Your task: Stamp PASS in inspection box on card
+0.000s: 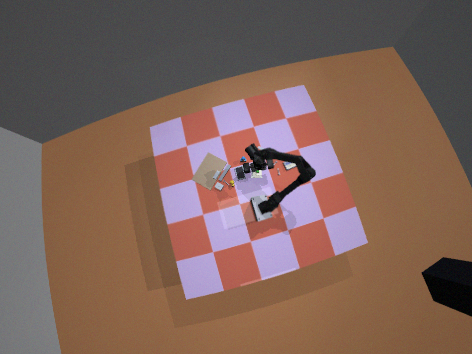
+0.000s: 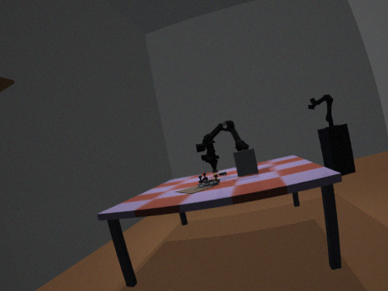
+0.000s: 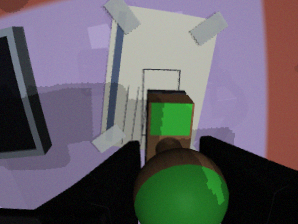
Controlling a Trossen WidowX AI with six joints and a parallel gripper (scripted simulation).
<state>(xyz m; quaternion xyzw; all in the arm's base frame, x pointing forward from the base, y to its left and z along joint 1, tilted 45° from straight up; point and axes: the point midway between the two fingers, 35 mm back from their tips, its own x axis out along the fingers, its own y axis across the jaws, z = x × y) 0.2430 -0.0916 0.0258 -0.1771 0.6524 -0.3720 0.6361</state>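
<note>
Orange-red and lilac squares cover the counter (image 1: pixel 200 255) (image 2: pixel 255 187) (image 3: pixel 240 75), whose four corners are all seen from the top. Well inward from its edges, the green-topped stamp (image 1: pixel 257 171) (image 2: pixel 214 171) (image 3: pixel 171 119) is held over the card (image 1: pixel 257 175) (image 3: pixel 160 40), pinched by the tool (image 1: pixel 259 165) (image 2: pixel 214 168) (image 3: pixel 169 148). It is probably light and stiff, with little to be crushed; a grip is best taken on the neck beneath the round knob (the smooth knob might slip or roll).

By the wrist view, taped card corners are shown, and the stamp's block is seen overlapping the inspection box (image 3: pixel 162 69), with the ink pad (image 1: pixel 240 173) (image 3: pixel 39 125) beside the card. The box is not resolved from the top. By the exterior view, the tool's downward reach is shown, but contact between stamp and card cannot be confirmed.
</note>
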